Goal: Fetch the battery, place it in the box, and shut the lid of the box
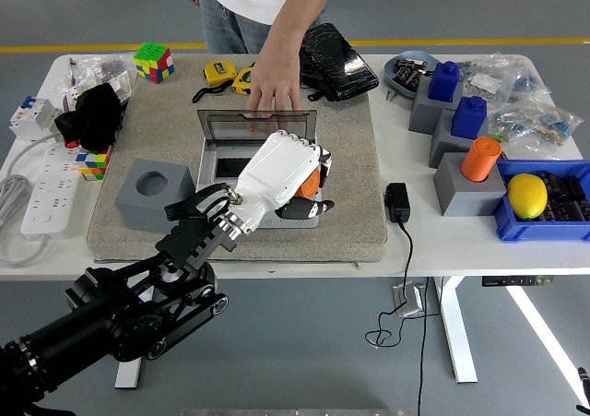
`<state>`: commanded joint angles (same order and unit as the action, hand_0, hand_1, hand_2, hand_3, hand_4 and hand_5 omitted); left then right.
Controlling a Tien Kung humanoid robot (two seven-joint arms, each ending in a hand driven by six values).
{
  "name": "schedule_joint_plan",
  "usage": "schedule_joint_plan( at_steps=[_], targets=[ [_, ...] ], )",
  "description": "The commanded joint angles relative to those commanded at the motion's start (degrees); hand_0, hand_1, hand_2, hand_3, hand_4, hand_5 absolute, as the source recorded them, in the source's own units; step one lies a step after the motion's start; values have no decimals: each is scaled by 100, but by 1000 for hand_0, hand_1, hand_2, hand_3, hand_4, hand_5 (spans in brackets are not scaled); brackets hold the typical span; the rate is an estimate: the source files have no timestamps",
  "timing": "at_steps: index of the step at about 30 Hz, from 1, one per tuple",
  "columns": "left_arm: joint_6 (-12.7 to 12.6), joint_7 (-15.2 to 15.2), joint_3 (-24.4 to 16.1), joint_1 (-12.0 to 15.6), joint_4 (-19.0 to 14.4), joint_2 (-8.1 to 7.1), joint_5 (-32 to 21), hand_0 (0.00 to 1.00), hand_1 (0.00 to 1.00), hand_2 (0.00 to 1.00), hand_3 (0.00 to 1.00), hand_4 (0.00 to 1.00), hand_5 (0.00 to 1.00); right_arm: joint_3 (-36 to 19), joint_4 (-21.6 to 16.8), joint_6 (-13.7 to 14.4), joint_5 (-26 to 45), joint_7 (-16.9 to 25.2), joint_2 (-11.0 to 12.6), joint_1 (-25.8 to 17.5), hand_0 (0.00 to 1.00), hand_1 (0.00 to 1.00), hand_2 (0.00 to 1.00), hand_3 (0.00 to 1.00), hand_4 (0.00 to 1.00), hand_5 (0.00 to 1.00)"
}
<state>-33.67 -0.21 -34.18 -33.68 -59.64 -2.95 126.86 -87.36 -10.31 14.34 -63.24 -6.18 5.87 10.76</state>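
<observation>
At the far left of the white table [406, 250] lies a white power strip [46, 187], with a black cloth bundle [90, 113] behind it and a multicoloured puzzle cube [154, 61] further back. On the beige felt mat [355, 158] stands a grey block with a round hole in its top [153, 193].

My left arm comes in from the lower left corner, black and jointed, and ends in my white left hand [277, 172], which hangs over the grey rectangular box [263, 172] in the middle of the mat. My fingers are curled around an orange cylindrical battery [312, 182]; only a strip of its orange shows past my palm, just above the box's right half. I cannot tell whether the battery touches the box floor.

The box's transparent lid [258, 124] stands open at the far side. A person at the far edge of the table holds a hand [275, 89] behind that lid, fingers spread.

Right of the mat, a black power adapter [398, 201] sits with its cable running off the near edge. Further right are grey stands with blue blocks [457, 98], an orange cup-shaped piece [481, 158], and a yellow lemon [527, 196] in a blue tray [544, 227].
</observation>
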Motion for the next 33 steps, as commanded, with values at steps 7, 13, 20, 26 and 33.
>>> schedule_joint_plan(
  at_steps=[7,13,20,26,33],
  targets=[
    [-12,-156,-5,-179,560,143,-275,125,133,154,153,718,206,-1,0,1,-20,-14,-3,3,819,805,766,786,998,998],
    [99,-198,-97,-224,700,162,-438,128,139,154,155,607,345,-18,0,6,-34,-20,4,9,819,805,767,786,998,998],
    [178,-179,-86,-228,716,179,-476,132,144,161,158,611,355,19,0,-3,9,-2,5,22,820,805,767,786,998,998],
    [209,-174,-67,-215,714,167,-460,141,175,184,176,634,350,-21,0,-8,-12,-2,-1,23,821,807,766,786,998,998],
    [303,-106,-95,-210,702,165,-342,204,280,268,264,696,361,-7,0,-13,-2,-1,2,19,821,807,766,787,998,998]
  ],
)
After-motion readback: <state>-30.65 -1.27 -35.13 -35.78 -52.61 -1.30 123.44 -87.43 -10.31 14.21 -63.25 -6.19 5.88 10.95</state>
